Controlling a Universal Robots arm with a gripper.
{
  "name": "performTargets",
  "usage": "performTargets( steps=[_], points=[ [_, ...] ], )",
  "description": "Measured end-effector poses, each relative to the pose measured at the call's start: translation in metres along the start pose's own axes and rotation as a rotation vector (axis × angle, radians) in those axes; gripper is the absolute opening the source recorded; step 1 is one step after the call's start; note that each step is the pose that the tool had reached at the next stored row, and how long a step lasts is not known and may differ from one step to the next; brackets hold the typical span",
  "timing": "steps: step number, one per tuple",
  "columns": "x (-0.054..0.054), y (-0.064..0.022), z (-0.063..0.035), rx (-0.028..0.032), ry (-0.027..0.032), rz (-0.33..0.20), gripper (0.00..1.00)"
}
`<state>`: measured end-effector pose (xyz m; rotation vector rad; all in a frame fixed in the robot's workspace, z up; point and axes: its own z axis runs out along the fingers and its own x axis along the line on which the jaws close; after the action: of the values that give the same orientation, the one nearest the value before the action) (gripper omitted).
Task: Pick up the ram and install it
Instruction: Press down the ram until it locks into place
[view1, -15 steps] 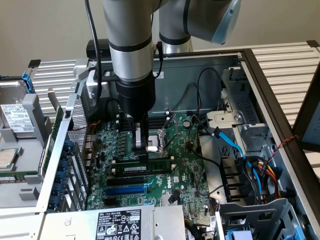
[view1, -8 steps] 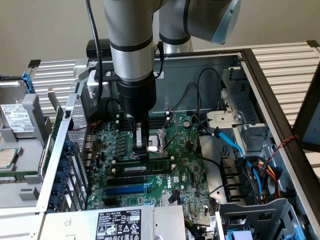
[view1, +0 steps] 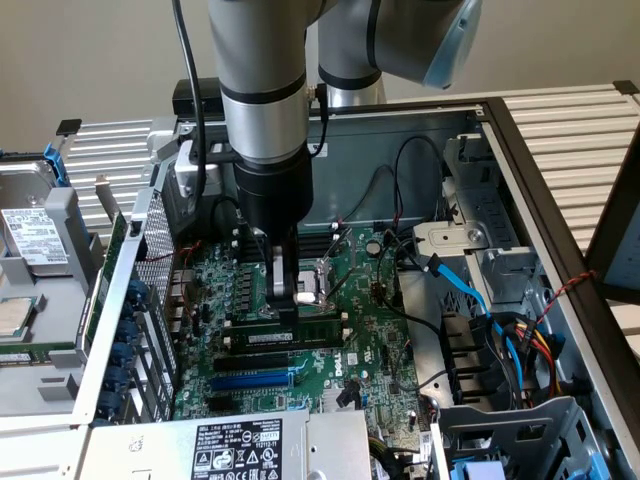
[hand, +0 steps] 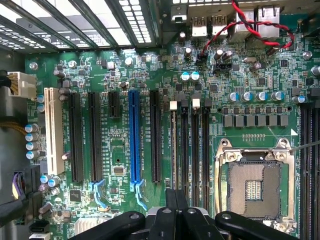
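Note:
The ram (view1: 300, 338) is a thin green stick with a white label strip. It stands on edge in one of the long black slots on the motherboard (view1: 370, 330), beside the CPU socket (view1: 322, 280). My gripper (view1: 287, 312) points straight down over the ram's middle, shut, with its tip at the stick's top edge. Whether it touches I cannot tell. In the wrist view the shut fingertips (hand: 170, 207) of the gripper (hand: 176, 202) sit directly over the ram (hand: 173, 145), seen edge-on as a thin line in the slot.
A blue slot (view1: 250, 380) (hand: 134, 140) and more black slots lie beside the ram. Black, blue and red cables (view1: 480, 300) run at the exterior view's right. A metal case wall (view1: 130, 300) and drive cage (view1: 500, 260) hem in the board. The power supply (view1: 240, 445) is in front.

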<state>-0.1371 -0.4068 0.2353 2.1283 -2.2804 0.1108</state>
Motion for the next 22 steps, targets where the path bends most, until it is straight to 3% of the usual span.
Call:
performTargets(
  steps=[5,8,12,15,22],
  points=[
    [0.0,-0.0001,0.0014,-0.0008,0.0004,0.0,0.11],
    [-0.0002,-0.0016,0.0016,-0.0085,0.0003,-0.001,0.11],
    [-0.0002,-0.0016,0.0015,-0.01,0.0004,-0.001,0.11],
    [-0.0002,-0.0023,0.0015,-0.0148,0.0007,-0.001,0.11],
    [-0.0003,-0.0028,0.0016,-0.015,0.0007,-0.001,0.11]
  ],
)
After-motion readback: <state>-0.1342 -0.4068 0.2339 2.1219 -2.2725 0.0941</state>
